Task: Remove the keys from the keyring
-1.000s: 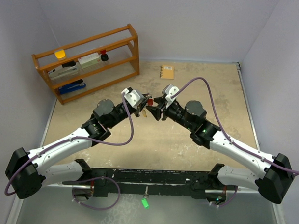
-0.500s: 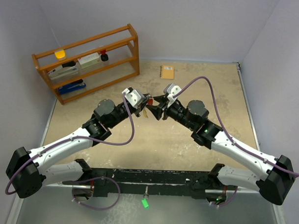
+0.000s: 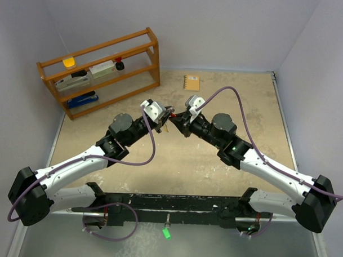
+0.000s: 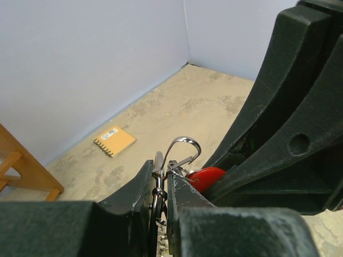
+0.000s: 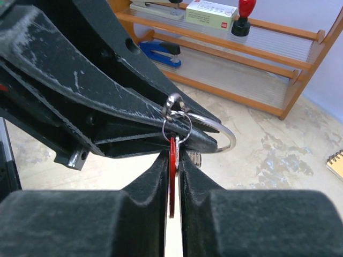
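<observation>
My left pincer [image 4: 159, 180] is closed: its two black fingers pinch a small bunch of silver metal at the tips. The keyring [image 5: 230, 131], a thin silver wire loop, sticks out sideways from that pinch. I cannot tell the separate silver keys apart in the bunch.

My right pincer [image 5: 172, 160] faces the left one tip to tip, both raised above the table [image 3: 215, 164]. Its fingers are pressed onto the red key [image 4: 206, 176], which stands edge-on between them. The key hangs from a small silver link just beside the left pincer's fingertips, touching the keyring.

In the overhead view the two pincers meet between the arms, which stretch back and apart to their bases.

Beyond the meeting point, well apart from both pincers, a small orange notebook [image 4: 114, 141] lies flat near the far wall. Beyond and to the left pincer's side stands a wooden rack [image 3: 100, 69] holding a blue stapler [image 5: 161, 53] and other small items.
</observation>
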You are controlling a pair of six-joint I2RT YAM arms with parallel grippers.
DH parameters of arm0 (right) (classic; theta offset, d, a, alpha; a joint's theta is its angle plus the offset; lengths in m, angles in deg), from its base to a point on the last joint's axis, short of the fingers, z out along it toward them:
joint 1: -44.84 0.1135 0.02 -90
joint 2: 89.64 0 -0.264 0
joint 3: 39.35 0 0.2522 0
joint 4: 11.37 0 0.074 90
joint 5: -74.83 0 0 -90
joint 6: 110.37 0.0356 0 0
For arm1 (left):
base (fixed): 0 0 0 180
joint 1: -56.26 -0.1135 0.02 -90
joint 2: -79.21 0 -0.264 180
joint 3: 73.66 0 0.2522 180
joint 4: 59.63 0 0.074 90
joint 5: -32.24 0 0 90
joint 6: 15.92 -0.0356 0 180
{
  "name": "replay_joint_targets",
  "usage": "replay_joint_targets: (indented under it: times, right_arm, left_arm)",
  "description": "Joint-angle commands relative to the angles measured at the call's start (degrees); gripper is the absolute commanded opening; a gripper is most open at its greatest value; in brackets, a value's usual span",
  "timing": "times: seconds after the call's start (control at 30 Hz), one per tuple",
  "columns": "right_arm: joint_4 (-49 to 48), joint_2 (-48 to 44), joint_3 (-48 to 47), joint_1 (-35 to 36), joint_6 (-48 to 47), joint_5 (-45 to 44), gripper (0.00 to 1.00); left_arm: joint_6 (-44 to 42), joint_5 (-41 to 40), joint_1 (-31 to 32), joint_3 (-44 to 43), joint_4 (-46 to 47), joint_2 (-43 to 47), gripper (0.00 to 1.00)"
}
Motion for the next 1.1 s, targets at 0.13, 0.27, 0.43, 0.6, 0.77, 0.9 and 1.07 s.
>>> replay_joint_targets:
  times: [0.13, 0.27, 0.43, 0.6, 0.77, 0.9, 1.07]
  right_arm:
    - [-0.33, -0.4, -3.71, 0.38, -1.08, -0.73, 0.0]
    - [5.17, -0.49, -7.6, 0.4, -2.18, -3.36, 0.0]
    - [13.81, -1.11, -11.66, 0.45, -4.16, -8.5, 0.0]
    - [20.52, -2.7, -14.92, 0.46, -6.5, -14.52, 0.0]
    - [22.61, -3.48, -16.58, 0.46, -8.87, -17.75, 0.0]
    - [23.5, -3.2, -18.18, 0.46, -10.18, -18.05, 0.0]
    - [23.44, -3.31, -19.09, 0.56, -10.36, -17.33, 0.0]
  left_arm:
    - [0.87, -0.82, 0.52, 0.09, 4.11, 0.37, 0.0]
    - [0.11, -2.39, 0.56, 0.27, 3.38, 1.01, 0.0]
    - [-0.47, -4.18, 0.53, 0.03, 2.44, 1.62, 0.0]
    - [-0.92, -4.32, 0.56, -0.43, 1.32, 2.21, 0.01]
    - [-0.13, -2.19, 0.56, -0.65, 1.09, 2.21, 0.15]
    - [1.31, -0.08, 0.56, -0.31, 2.17, 1.78, 0.23]
    - [2.67, 2.31, 0.56, 0.39, 5.14, 0.5, 0.41]
